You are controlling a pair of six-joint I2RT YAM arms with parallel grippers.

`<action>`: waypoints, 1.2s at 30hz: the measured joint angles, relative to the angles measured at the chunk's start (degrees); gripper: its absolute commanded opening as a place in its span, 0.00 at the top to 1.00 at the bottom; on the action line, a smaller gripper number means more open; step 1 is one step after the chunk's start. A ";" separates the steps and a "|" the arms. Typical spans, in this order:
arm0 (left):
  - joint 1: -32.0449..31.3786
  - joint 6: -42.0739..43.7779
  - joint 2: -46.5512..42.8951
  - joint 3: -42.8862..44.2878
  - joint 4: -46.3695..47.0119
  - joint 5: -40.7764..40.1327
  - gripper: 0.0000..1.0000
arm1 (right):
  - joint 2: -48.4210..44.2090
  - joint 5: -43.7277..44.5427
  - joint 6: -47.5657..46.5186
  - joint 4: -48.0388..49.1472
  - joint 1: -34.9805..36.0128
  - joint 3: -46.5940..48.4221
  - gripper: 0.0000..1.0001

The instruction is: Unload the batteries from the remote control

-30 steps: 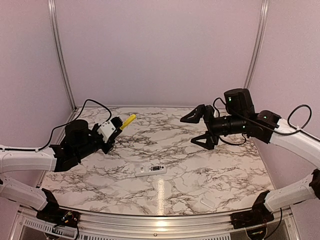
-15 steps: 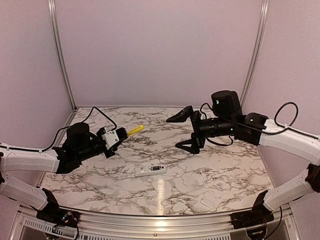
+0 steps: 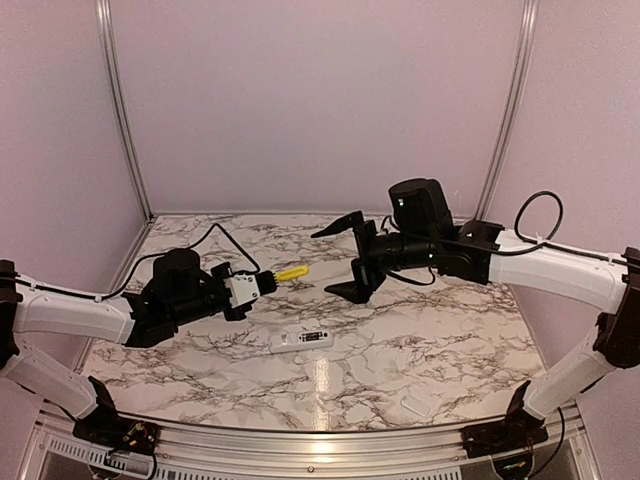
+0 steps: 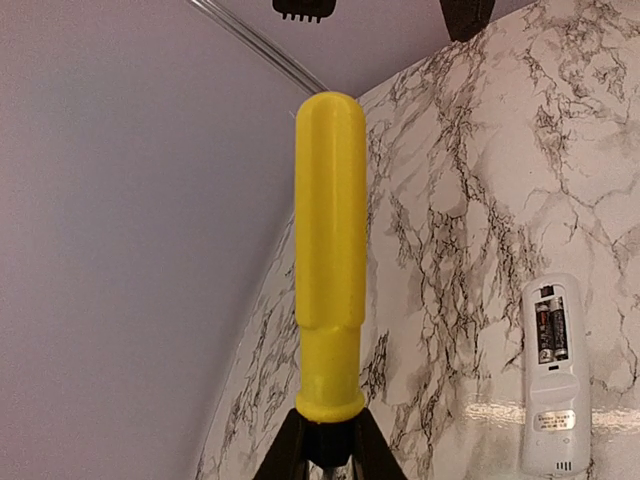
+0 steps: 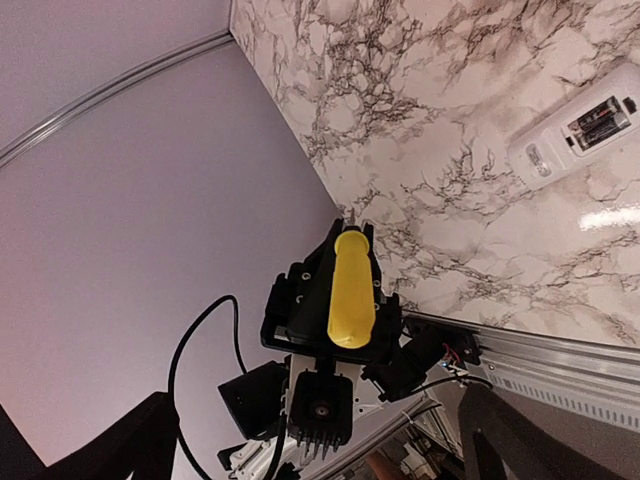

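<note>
The white remote control [image 3: 302,339] lies face down in the middle of the marble table, its dark recess open. Two dark batteries [image 4: 552,333] sit side by side in it; they also show in the right wrist view [image 5: 600,120]. My left gripper [image 3: 262,283] is shut on the shaft end of a yellow-handled screwdriver [image 3: 292,272] and holds it in the air, handle toward the right arm. My right gripper [image 3: 342,258] is open and empty, jaws wide, facing the handle [image 5: 345,290] a short way off. In the left wrist view the handle [image 4: 330,250] stands up from the fingers [image 4: 290,450].
A small flat white cover piece [image 3: 415,405] lies near the table's front edge at the right. Pink walls and metal corner posts [image 3: 120,110] close in the back and sides. The remote also shows in both wrist views [image 4: 555,400] [image 5: 560,140].
My left gripper has carried the screwdriver to the right, toward the table's middle. My right gripper has moved left toward it, still open. The remote has not moved.
</note>
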 measured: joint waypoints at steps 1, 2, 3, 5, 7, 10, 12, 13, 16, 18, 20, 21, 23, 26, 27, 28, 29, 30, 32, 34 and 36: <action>-0.35 0.28 0.33 0.07 0.20 -0.44 1.00 | 0.42 0.24 0.96 0.02 0.09 0.55 0.06; -0.66 0.46 0.61 0.15 0.35 -0.74 1.00 | 0.85 0.50 1.70 0.07 0.17 1.11 0.08; -0.94 0.63 0.79 0.22 0.50 -1.01 1.00 | 1.33 0.70 2.45 0.20 0.24 1.60 0.09; -1.40 0.85 1.01 0.44 0.66 -1.44 1.00 | 2.21 1.07 3.52 0.55 0.35 2.32 0.12; -1.88 0.98 1.31 0.96 0.90 -1.90 1.00 | 3.10 1.38 4.48 1.16 0.52 2.62 0.14; -2.51 1.09 1.86 1.73 1.38 -2.82 1.00 | 4.66 1.66 5.62 1.42 0.92 3.28 0.16; -2.78 1.11 2.21 2.03 1.77 -3.37 1.00 | 5.33 1.95 6.14 1.46 1.18 3.28 0.18; -2.93 1.16 2.40 2.23 1.97 -3.63 1.00 | 5.64 2.03 6.36 1.46 1.25 3.28 0.20; -3.37 1.33 3.06 2.80 2.32 -4.20 1.00 | 6.14 2.29 7.04 1.49 1.31 3.28 0.24; -3.67 1.55 3.56 3.23 2.47 -4.50 1.00 | 6.16 2.38 7.37 1.60 1.33 3.28 0.29; -3.96 1.68 4.07 3.72 2.56 -4.74 1.00 | 6.16 2.45 7.48 1.92 1.36 3.28 0.33; -4.11 1.70 4.28 3.96 2.64 -4.92 1.00 | 6.16 2.51 7.56 2.16 1.38 3.28 0.35; -4.39 1.73 4.68 4.37 2.75 -5.05 1.00 | 6.16 2.51 7.58 2.36 1.42 3.28 0.39; -4.81 1.73 4.96 4.83 2.89 -5.25 1.00 | 6.16 2.49 7.85 2.91 1.44 3.26 0.43; -4.96 1.73 5.07 4.94 2.95 -5.40 1.00 | 6.16 2.49 7.89 3.06 1.44 3.26 0.44; -5.11 1.73 5.20 5.16 2.95 -5.51 1.00 | 6.16 2.49 7.96 3.21 1.44 3.23 0.45; -5.29 1.73 5.33 5.38 2.99 -5.66 1.00 | 6.16 2.51 7.96 3.43 1.44 3.17 0.45; -5.44 1.73 5.40 5.51 3.21 -5.84 1.00 | 6.16 2.49 8.07 3.61 1.44 3.10 0.45; -5.79 1.75 5.44 5.57 3.37 -6.05 1.00 | 6.16 2.51 8.24 3.91 1.44 2.80 0.46; -6.14 1.73 5.44 5.57 3.50 -6.27 1.00 | 6.16 2.49 8.31 4.13 1.46 2.32 0.47; -6.45 1.73 5.44 5.57 3.65 -6.49 1.00 | 6.16 2.51 8.46 4.26 1.46 1.88 0.50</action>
